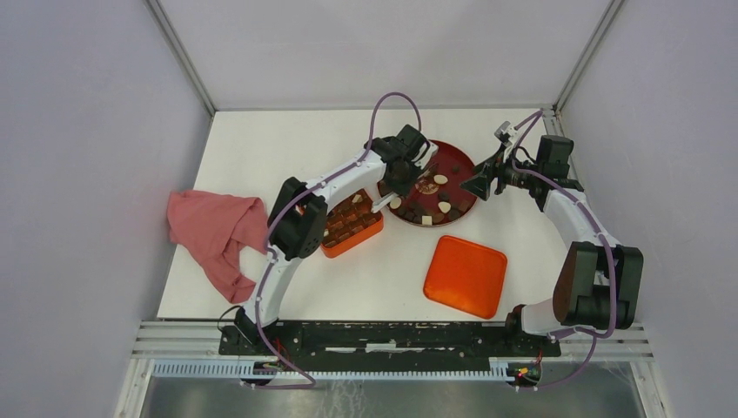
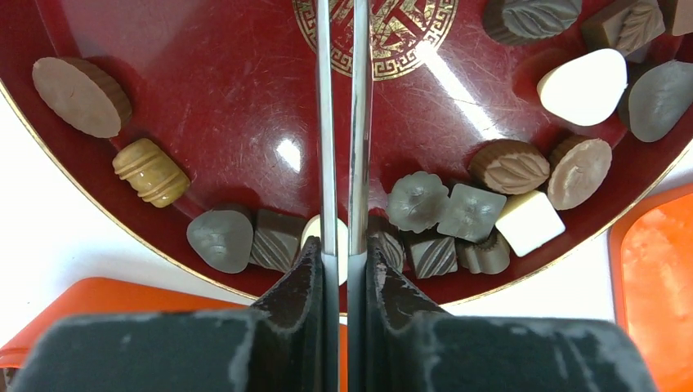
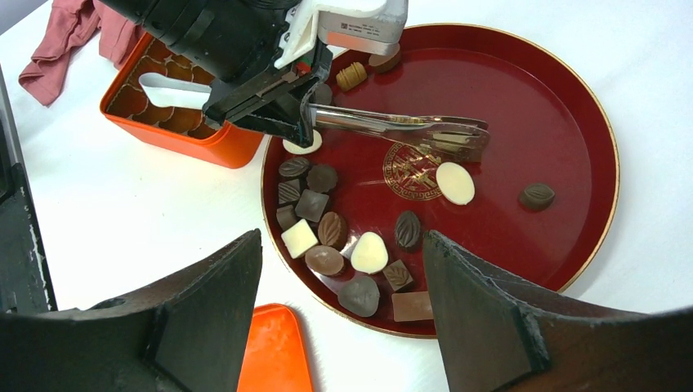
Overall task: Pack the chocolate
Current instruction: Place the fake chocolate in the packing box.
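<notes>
The chocolate (image 3: pixel 333 230), small moulded pieces in dark brown, mid brown and cream, ribbed, leaf-shaped, square or oval, lies mostly along the near rim of a glossy round dark-red plate (image 3: pixel 523 98) with a gold emblem. More brown pieces sit in the orange compartmented box (image 3: pixel 176 140) just left of it. The left claw (image 3: pixel 304 122) is clenched on thin metal tongs (image 3: pixel 409 129) reaching over the emblem, the right claw (image 1: pixel 481 185) stands spread at the plate's right edge, and a flat orange lid (image 1: pixel 466 275) lies nearer on the white surface (image 1: pixel 261 148).
</notes>
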`<state>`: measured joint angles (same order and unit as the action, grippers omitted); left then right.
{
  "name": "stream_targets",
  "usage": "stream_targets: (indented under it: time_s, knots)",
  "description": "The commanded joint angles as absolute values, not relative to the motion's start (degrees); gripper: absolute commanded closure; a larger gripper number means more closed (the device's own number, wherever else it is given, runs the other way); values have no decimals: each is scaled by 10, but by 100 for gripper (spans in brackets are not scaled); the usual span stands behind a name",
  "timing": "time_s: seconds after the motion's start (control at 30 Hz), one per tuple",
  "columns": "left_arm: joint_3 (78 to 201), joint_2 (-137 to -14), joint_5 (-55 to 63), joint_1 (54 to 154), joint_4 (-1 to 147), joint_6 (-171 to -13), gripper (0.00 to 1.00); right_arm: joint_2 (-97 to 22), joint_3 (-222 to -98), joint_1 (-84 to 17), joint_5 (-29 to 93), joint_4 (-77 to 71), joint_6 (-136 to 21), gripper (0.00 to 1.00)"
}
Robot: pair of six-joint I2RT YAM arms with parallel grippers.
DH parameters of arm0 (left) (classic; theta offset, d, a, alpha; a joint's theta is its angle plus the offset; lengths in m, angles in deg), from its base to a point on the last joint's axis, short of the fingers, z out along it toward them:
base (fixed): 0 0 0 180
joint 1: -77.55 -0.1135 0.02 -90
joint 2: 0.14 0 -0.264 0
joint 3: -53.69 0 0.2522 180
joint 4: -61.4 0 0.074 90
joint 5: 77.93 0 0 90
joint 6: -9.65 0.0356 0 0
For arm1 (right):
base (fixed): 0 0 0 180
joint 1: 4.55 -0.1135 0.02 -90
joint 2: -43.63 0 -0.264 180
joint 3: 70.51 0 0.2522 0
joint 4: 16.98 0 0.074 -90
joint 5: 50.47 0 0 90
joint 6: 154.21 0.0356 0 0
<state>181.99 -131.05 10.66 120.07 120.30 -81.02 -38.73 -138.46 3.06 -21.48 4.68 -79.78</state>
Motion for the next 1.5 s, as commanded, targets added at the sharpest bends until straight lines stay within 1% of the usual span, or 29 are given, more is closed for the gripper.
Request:
stream_targets:
  time_s: [0.0, 0.13, 0.27, 0.5, 0.67, 0.87, 0.97, 1.1, 1.47]
  knots:
    - [1849, -1293, 110, 1204, 1197, -802, 98, -384, -1408, 33, -229, 41, -810, 22]
    - [1806, -1223, 112, 1203, 1165, -841, 98, -382, -1408, 33, -229, 43, -813, 22]
    - [1731, -1123, 111, 1204, 1128, -872, 98, -379, -1405, 33, -230, 40, -813, 22]
    - [1523, -927, 112, 1203, 1099, -918, 98, -382, -1401, 33, -231, 37, -812, 22]
    - [1398, -786, 144, 1204, 1148, -960, 98, -388, -1399, 29, -240, 36, -814, 22]
    - [1325, -652, 181, 1203, 1249, -1010, 98, -391, -1398, 14, -235, 40, -826, 22]
    - [1306, -620, 203, 1203, 1302, -1023, 98, -396, -1399, 3, -229, 44, -831, 22]
    - [1277, -603, 225, 1204, 1319, -1022, 98, -403, -1400, -8, -224, 49, -834, 22]
    - [1273, -655, 257, 1203, 1327, -1028, 98, -403, -1401, -10, -224, 51, -835, 22]
